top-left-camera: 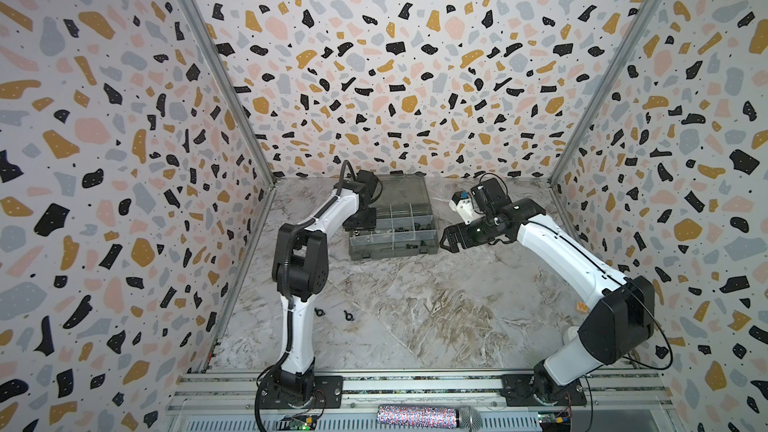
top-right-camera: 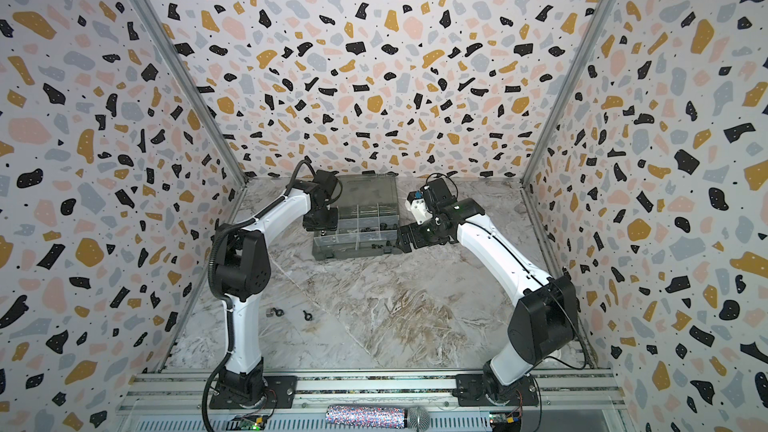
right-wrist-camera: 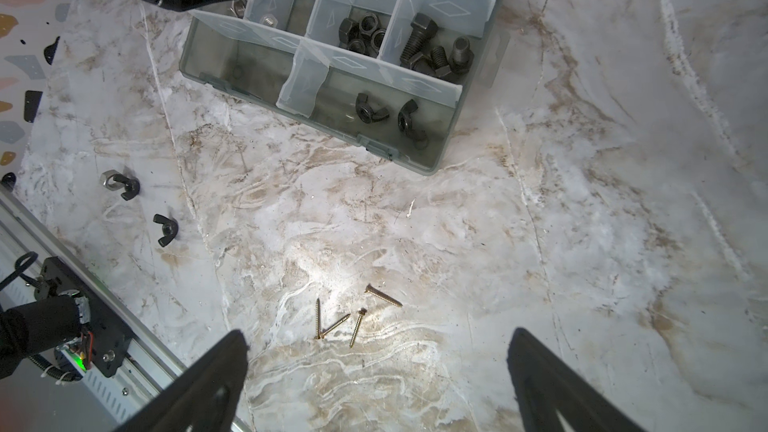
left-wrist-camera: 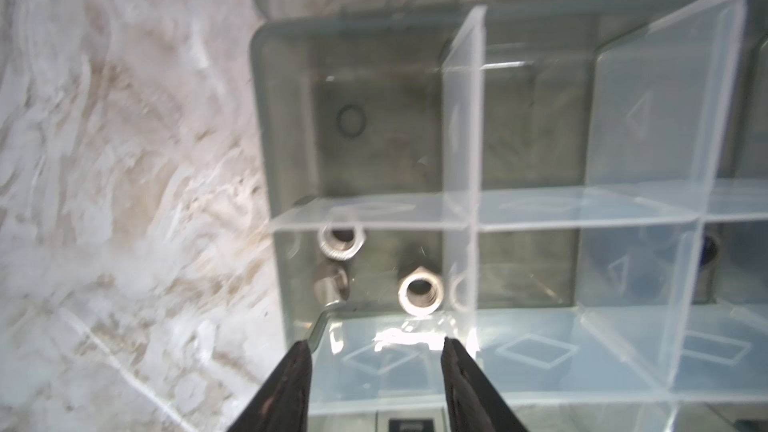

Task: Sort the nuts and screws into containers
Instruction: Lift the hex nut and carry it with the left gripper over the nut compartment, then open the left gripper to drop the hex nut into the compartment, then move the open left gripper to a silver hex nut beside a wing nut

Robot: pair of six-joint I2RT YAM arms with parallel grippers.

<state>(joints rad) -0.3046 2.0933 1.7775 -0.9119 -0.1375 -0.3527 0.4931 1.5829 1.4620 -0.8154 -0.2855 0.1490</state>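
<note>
Leftmost: two loose wing nuts [top-left-camera: 348, 317] and one loose silver nut [top-right-camera: 271, 312] sit on the table [top-left-camera: 415, 317] by the left arm's lower link, well apart from the organizer box [top-left-camera: 392, 253]. In the right wrist view the silver nut touches one wing nut.

Left gripper [left-wrist-camera: 376, 347]: jaws apart, nothing between them, hovering over the box's left-edge compartment in the middle row. Three silver nuts [left-wrist-camera: 419, 292] lie on that compartment's floor.

Same row going right: black hex nuts [right-wrist-camera: 361, 35], then black bolts [right-wrist-camera: 436, 56]. The front compartment holds two boxed wing nuts [right-wrist-camera: 372, 110].

Right gripper [right-wrist-camera: 378, 336]: jaws wide apart, empty, just beside the box's right edge and angled down at the table. Four brass screws [right-wrist-camera: 357, 328] lie just ahead of its fingertips. They are too small to find in the top views.

Judgement: the loose nuts suit the left arm. It is nearer, and they lie back toward its base, so it has to pull away from the box. The brass screws suit the right arm. Two have long axes roughly across the closing line, so the jaws would meet the shank. The other two lie diagonal. Two touch near one end, so there's a risk of grabbing both.
</note>
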